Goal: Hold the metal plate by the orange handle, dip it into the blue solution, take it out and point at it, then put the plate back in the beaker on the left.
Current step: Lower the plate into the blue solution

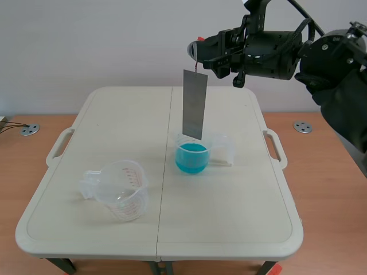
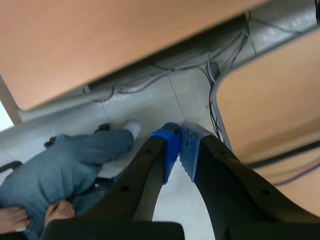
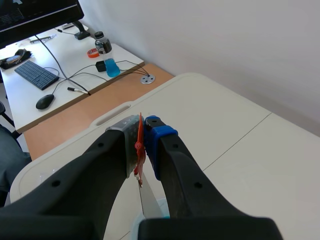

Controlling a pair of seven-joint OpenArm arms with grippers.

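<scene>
This is a robotics lab set up in an office room. A white folding table (image 1: 229,200) stands before a plain white wall (image 1: 86,40) between wood-topped desks (image 1: 327,189) fitted with round metal cable grommets (image 1: 302,126), a black robot arm (image 1: 338,63) hangs over it, and on it stand an empty clear measuring beaker (image 1: 120,192) and a beaker of blue solution (image 1: 191,158). A white desk (image 3: 22,112) nearby carries a monitor (image 3: 40,12), a keyboard (image 3: 37,75), a mouse (image 3: 45,101) and a bottle (image 3: 103,45). Under the desks, bundled cables (image 2: 145,85) run above a pale tiled floor (image 2: 185,95), where a person in jeans (image 2: 75,160) sits.
</scene>
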